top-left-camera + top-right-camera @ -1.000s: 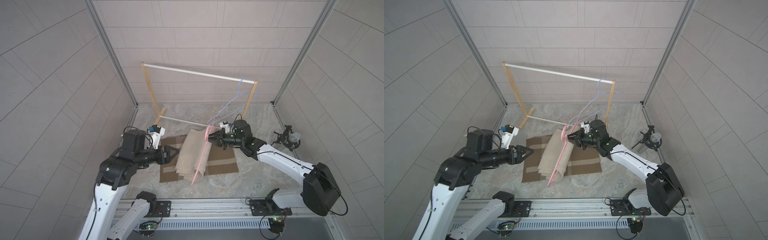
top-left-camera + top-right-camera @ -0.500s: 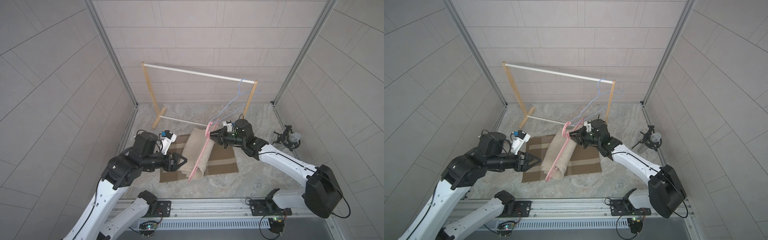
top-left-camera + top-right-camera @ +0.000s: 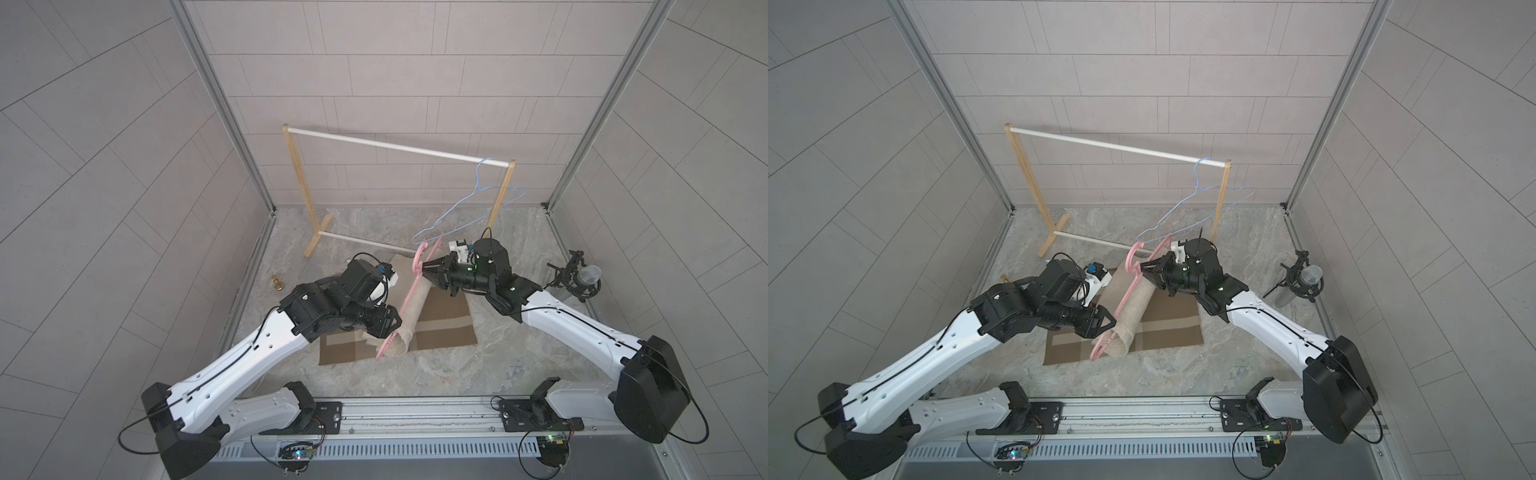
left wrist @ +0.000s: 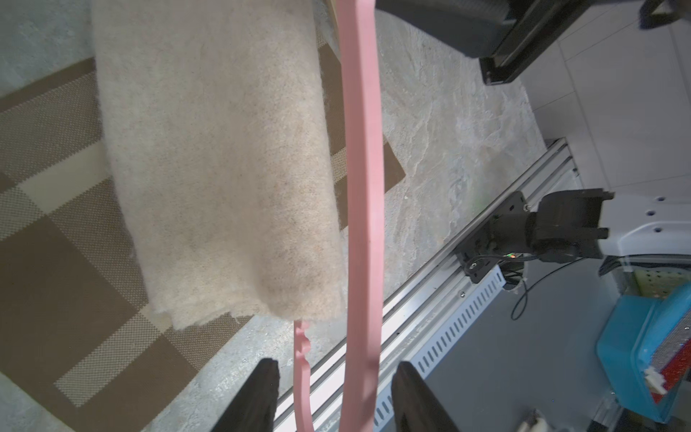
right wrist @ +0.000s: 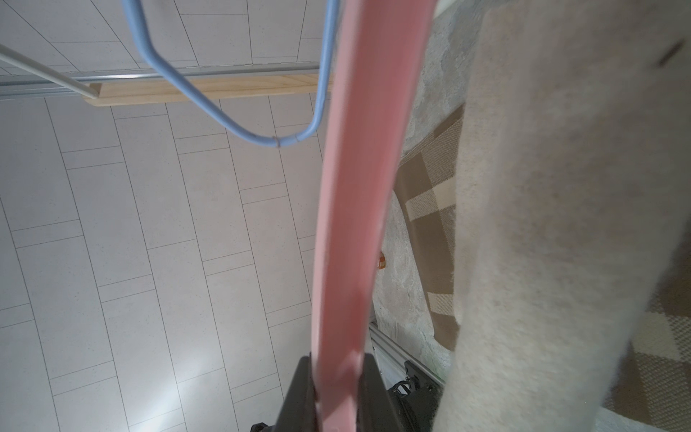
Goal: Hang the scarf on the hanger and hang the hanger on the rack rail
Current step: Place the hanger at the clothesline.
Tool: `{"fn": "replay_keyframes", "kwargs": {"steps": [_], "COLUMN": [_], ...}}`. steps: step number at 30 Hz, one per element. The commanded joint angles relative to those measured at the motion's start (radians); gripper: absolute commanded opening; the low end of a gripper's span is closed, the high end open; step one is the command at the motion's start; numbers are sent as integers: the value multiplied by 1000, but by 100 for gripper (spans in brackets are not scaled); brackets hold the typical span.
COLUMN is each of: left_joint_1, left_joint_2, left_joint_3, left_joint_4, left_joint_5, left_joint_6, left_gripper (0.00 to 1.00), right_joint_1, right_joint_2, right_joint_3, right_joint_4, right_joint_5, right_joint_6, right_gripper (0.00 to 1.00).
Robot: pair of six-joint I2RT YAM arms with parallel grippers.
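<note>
scarf (image 3: pixel 413 316), beige, fleecy: draped over the pink hanger (image 3: pixel 411 291) and raised at a slant above the table (image 3: pixel 457 374), its lower end hanging over the brown checked mat (image 3: pixel 449 316). in the left wrist view the scarf (image 4: pixel 224 168) covers the hanger's thin notched bar, which comes out below the hem. the broad bar runs bare just beside the cloth.

pink hanger (image 4: pixel 362 187): hook end high, towards the rack; other end low, towards the front of the table.

right fingers (image 5: pixel 299 392): clamped together on the pink hanger (image 5: pixel 355 224) (in both top views the grip sits at the upper end, just below the hook).

left fingers (image 4: pixel 258 396): apart, one on each side of the hanger's two bars at its lower end. a gap shows on both sides, with no contact seen.

rack (image 3: pixel 299 187): wooden posts and a white rail, standing at the back of the table.

blue wire hanger (image 5: pixel 276 141): hooked on the rail by the post on the robot's right, bare.

microphone (image 3: pixel 588 276): on a small stand at the table's right edge.

small brass-coloured object (image 3: pixel 277 284): on the table near the left wall, well apart from the mat.
</note>
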Motion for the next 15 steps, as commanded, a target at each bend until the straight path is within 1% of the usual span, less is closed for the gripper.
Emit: {"fn": "replay_keyframes", "kwargs": {"steps": [1,3,9,14,15], "left_joint_1": [-20,-30,-42,-42,-43], "left_joint_2": [19,32,55,39,31], "left_joint_3": [-1,-11,-32,-50,-55], "left_joint_4": [21,29,45,45,44], "left_joint_5": [-39,-56,-90,-141,-146], "left_joint_6": [15,15,14,9,6], "left_gripper": [43,38,18,1,0], "right_joint_1": [8,12,23,30,30], "right_joint_2": [-38,-35,-30,-27,-31], "right_joint_3": [20,20,14,9,5], "right_joint_4": [34,40,58,50,40], "right_joint_5": [24,24,31,35,40], "right_joint_6": [-1,3,10,-25,-35], "right_gripper": [1,1,4,11,12]}}
